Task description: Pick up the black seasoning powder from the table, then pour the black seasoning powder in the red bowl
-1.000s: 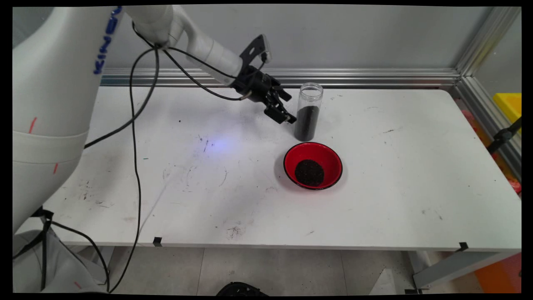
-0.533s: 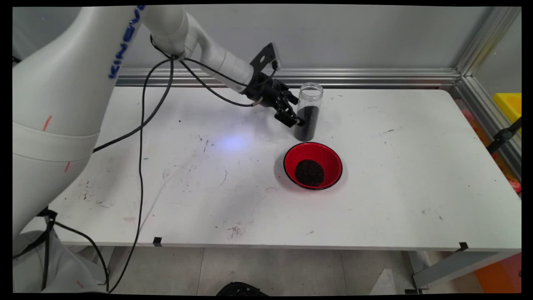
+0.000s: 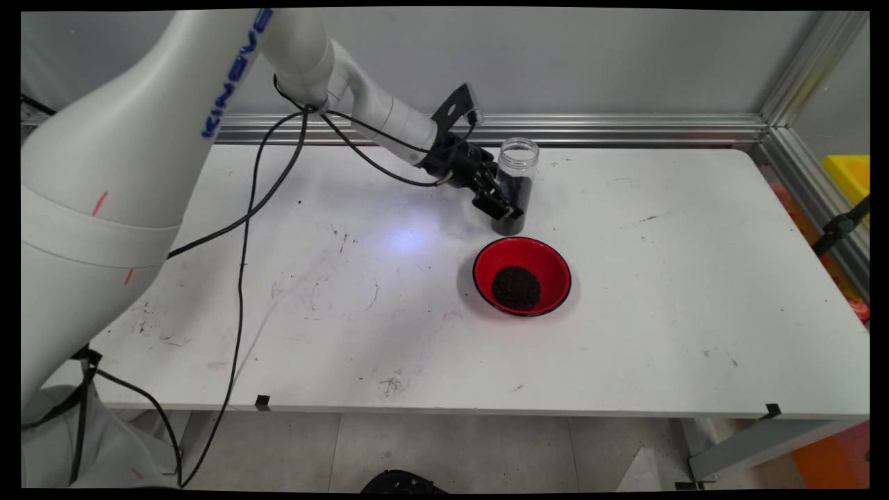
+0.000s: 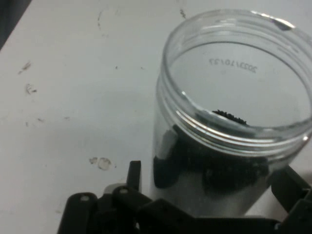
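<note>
Main view, left to right: one white arm reaching low across the bench [image 3: 292, 326], its gripper [image 3: 501, 207] spread open around the lower half of one clear, lidless jar [image 3: 514, 182], a finger on either side. The jar stands upright near the back rail, part-filled with dark granules. One red bowl [image 3: 522, 275] sits just before it, holding one dark heap.

jar [image 3: 515, 182] fronts gripper [image 3: 501, 206] | red bowl [image 3: 522, 276] near, probably clear

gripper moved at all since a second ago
Yes. The gripper has slid rightward in the main view, approaching the clear jar, which stands unmoved behind the red bowl; the fingers now flank the jar.
</note>
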{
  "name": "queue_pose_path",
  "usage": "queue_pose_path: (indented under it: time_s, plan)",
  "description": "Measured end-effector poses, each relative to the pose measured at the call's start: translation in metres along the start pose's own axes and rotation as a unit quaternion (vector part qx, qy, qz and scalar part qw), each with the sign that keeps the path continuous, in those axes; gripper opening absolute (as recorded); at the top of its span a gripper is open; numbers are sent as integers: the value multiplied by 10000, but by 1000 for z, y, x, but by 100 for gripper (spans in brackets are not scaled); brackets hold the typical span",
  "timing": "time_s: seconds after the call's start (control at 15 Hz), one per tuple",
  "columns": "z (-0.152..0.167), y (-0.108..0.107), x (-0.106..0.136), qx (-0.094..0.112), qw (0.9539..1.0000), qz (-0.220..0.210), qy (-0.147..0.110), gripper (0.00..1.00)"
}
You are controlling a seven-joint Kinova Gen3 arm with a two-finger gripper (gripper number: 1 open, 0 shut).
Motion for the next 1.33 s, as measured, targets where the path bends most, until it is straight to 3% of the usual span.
queue_pose_path:
  time_s: [0.47, 0.53, 1.33]
  plan:
    - [14, -3, -3, -22, 9999, -140, 20, 100]
    - [15, -4, -4, -23, 9999, -149, 21, 0]
    - [11, -6, -3, -55, 9999, -71, 94, 0]
